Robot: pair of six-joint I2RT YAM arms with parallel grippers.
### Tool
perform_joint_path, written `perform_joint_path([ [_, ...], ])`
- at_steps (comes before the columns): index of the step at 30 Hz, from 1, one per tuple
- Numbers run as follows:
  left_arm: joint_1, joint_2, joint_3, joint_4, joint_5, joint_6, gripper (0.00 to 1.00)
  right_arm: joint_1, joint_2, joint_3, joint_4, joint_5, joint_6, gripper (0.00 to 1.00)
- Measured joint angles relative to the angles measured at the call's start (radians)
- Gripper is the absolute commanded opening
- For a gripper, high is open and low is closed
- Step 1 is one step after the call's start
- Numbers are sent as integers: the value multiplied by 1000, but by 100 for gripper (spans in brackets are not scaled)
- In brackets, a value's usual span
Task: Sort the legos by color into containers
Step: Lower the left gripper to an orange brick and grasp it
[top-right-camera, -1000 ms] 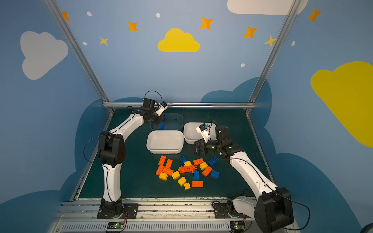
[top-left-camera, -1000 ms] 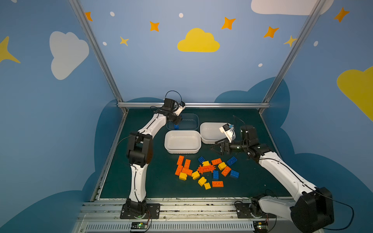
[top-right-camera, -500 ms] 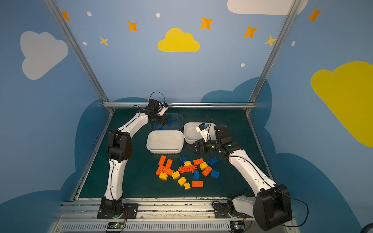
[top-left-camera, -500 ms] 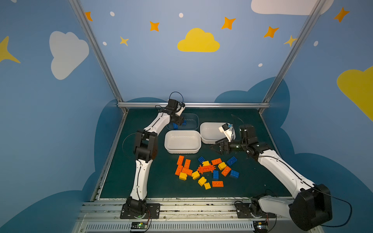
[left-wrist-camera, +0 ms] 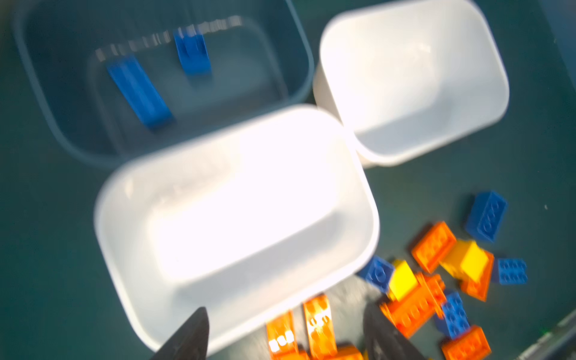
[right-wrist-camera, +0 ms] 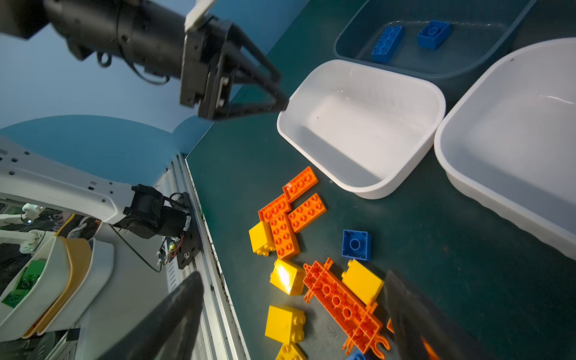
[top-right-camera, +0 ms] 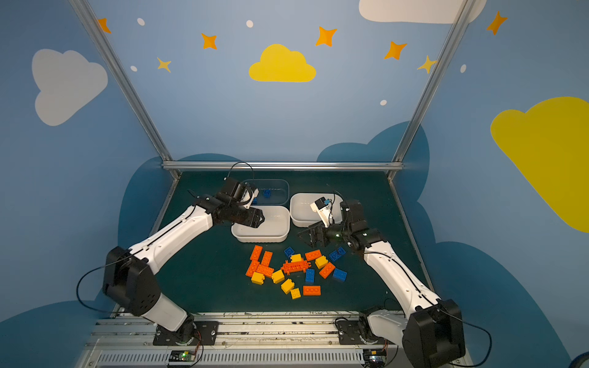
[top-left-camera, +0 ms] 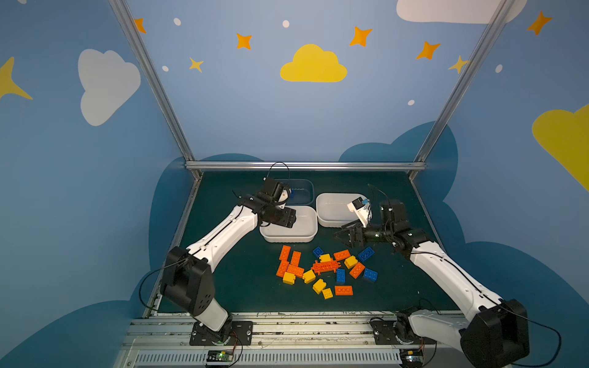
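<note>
1. The left gripper point(top-left-camera: 292, 220) hangs over the left end of the nearer white tub point(top-left-camera: 290, 238). Its jaws are apart with nothing between them; the left wrist view shows both fingertips point(left-wrist-camera: 187, 336) spread, one over the tub's rim.
2. The right gripper point(top-left-camera: 341, 237) sits low over the tabletop point(top-left-camera: 239, 270), just in front of the second white tub point(top-left-camera: 328, 221). Its jaws are spread wide, gripping nothing, and point towards the loose legos point(top-left-camera: 340, 275).
3. The transparent bluish tub point(top-left-camera: 310, 192) stands closest to the tabletop's far edge, left of the middle. Two blue bricks lie inside it, a long one point(right-wrist-camera: 387, 43) and a short one point(right-wrist-camera: 434, 33), apart from each other.
4. The two white tubs stand side by side, the nearer one just in front of the transparent tub.
5. The loose legos — orange, yellow and blue — lie clustered on the tabletop between the white tubs and the near edge, around the middle.
6. The orange lattice piece point(top-left-camera: 325, 266) lies flat in the cluster's centre, with yellow bricks just beside it.
7. Any lettering on the studs is too small to read.
</note>
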Motion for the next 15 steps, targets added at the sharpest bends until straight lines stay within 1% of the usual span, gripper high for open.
perform_joint_path([
  [3, -51, -63, -127, 1, -41, -63, 75, 0, 0, -20, 0, -2, 0, 90],
  [8, -98, -70, -268, 28, -102, -127, 74, 0, -2, -40, 0, -1, -7, 90],
  [11, -112, -50, -307, 51, -129, -139, 72, 0, -15, -52, -4, 0, -9, 90],
  [15, -123, 27, -310, 111, -158, -138, 71, 0, -26, -57, -14, 8, -16, 90],
])
